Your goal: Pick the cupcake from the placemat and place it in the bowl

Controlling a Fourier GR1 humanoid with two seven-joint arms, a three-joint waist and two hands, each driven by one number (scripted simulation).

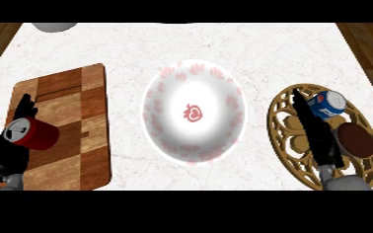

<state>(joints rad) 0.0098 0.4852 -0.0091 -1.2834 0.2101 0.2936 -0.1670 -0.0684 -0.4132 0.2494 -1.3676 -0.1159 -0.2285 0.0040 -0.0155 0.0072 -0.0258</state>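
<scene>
At the lower right, the right hand (317, 133) is seen with fingers straight and pressed together, laid across the round golden openwork placemat (285, 128). Just beside it, the brown-topped cupcake (355, 140) rests on that placemat, with a blue and white can (326, 103) beyond. At the left, the left hand (20, 113) is partly hidden behind a red can (30, 133) over a wooden board (73, 94); whether its fingers are curled cannot be told. The white bowl with pink markings (194, 112) stands between.

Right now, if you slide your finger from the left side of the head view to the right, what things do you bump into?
Red can on the brown wooden board → white bowl with pink pattern → round golden placemat → blue can
</scene>
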